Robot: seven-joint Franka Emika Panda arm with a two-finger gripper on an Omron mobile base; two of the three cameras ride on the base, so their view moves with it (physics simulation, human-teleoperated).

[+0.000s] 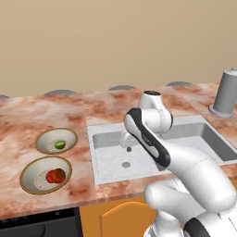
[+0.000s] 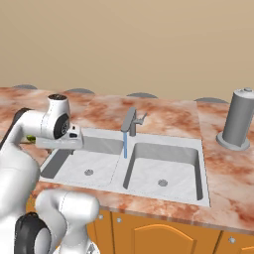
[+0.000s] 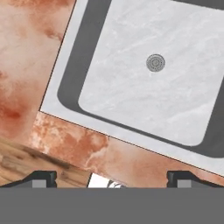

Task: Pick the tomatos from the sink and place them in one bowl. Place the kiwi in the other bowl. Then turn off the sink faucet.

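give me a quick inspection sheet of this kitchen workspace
surface: marble counter, double sink set in it
job's things: tomatoes in near bowl; kiwi in far bowl; faucet running, water stream showing
clutter: grey canister on counter at right
grippers: pincer open, holding nothing, above left basin
cables: nothing seen
surroundings: beige wall, orange cabinet doors below

Hidden or cut off: my own arm covers the middle of the sink in the left base view, faucet behind it. Grey canister cropped at right edge. Bowl holds green item, too small to identify.
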